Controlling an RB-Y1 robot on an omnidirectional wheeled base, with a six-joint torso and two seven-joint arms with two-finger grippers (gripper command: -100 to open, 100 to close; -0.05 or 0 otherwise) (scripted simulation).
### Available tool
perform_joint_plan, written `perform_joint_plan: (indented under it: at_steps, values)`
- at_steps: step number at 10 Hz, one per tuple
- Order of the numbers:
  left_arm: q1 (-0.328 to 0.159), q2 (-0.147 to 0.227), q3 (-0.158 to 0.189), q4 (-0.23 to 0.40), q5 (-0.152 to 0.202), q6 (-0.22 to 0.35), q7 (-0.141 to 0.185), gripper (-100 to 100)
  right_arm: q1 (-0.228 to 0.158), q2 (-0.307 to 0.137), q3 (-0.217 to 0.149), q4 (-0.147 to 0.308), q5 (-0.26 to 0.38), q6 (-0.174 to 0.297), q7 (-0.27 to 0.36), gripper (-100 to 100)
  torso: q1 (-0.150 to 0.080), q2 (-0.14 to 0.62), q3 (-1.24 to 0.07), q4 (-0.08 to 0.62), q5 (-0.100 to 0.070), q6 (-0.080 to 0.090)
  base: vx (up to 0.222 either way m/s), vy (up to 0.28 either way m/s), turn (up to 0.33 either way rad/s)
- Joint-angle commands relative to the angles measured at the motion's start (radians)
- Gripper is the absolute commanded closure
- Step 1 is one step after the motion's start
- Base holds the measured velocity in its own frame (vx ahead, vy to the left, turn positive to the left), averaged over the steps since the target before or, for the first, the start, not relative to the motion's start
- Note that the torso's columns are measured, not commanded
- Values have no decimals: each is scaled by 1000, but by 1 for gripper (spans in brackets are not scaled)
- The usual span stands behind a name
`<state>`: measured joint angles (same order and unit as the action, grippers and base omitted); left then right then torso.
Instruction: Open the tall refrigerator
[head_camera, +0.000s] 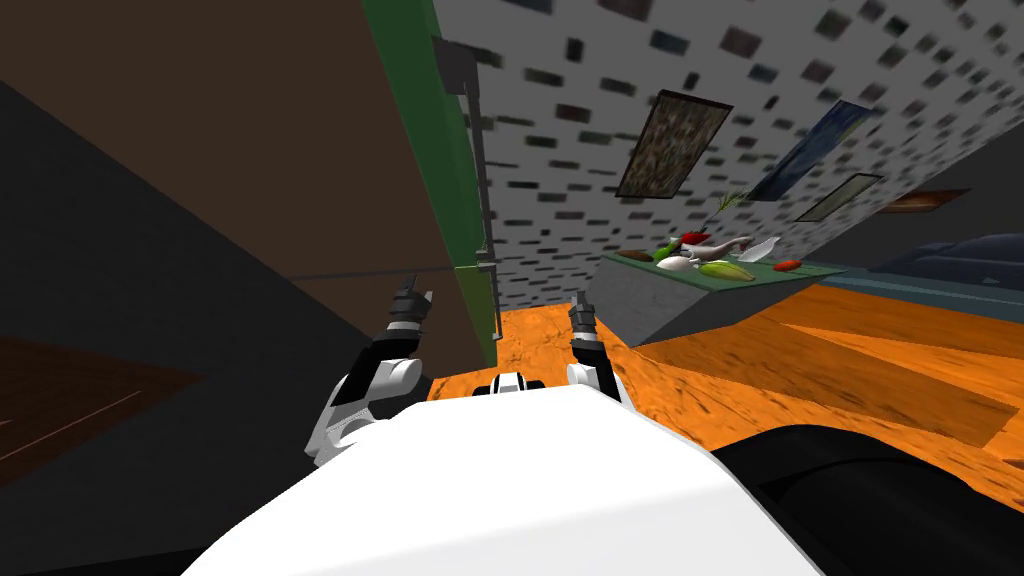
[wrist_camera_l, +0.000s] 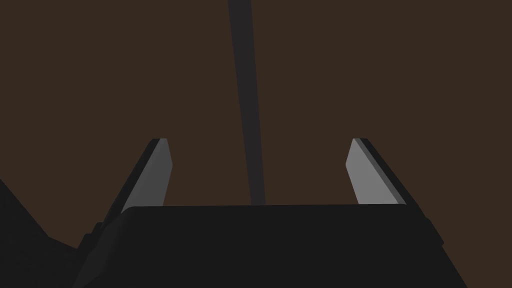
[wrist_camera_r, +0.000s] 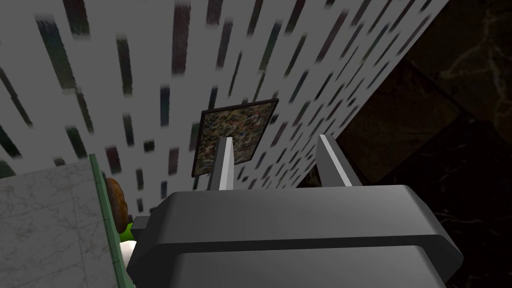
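Note:
The tall refrigerator (head_camera: 300, 150) rises close in front of me, with a brown side, a green front and a long grey handle (head_camera: 482, 180) along that front. A thin dark seam (head_camera: 370, 273) crosses its side. My left gripper (head_camera: 412, 296) is open and points at the brown side, left of the handle. In the left wrist view its fingers (wrist_camera_l: 152, 172) stand wide apart before the brown face (wrist_camera_l: 125, 75), and a dark stripe (wrist_camera_l: 247, 100) runs between them. My right gripper (head_camera: 581, 312) hangs to the right of the refrigerator, open (wrist_camera_r: 277, 157) and holding nothing.
A counter (head_camera: 660, 300) with a green top and grey marbled side stands to the right, carrying vegetables and dishes (head_camera: 705, 262). An orange wood floor (head_camera: 800, 360) lies between it and me. A speckled grey wall (head_camera: 600, 130) with pictures is behind.

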<state>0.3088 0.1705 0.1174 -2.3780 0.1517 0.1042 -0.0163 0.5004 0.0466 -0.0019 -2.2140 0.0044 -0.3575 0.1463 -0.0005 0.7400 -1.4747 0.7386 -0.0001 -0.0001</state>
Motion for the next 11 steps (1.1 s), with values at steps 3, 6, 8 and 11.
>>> perform_joint_plan:
  at_steps: [3, 6, 8, 11]
  values:
    - [-54, 13, 31, -19, 71, 126, 15, -100, 0, 0, 0, 0, 0, 0, 0, 0, 3, -3, -2, -1, 1, 0, 87, -103, 150]
    - [-86, 23, 50, -24, 112, 202, 24, -100, 0, 0, 0, 0, 0, 0, 0, 0, 2, -4, -3, 0, 0, 2, 75, -99, 153]
    - [-102, 28, 59, -25, 133, 251, 28, -100, 0, 0, 0, 0, 0, 0, 0, 0, -2, -7, -5, -3, -1, 5, 52, -105, 137]
    - [-135, 38, 79, -26, 176, 322, 37, -100, 0, 0, 0, 0, 0, 0, 0, 0, -8, -12, -8, -5, -2, 8, 56, -96, 164]
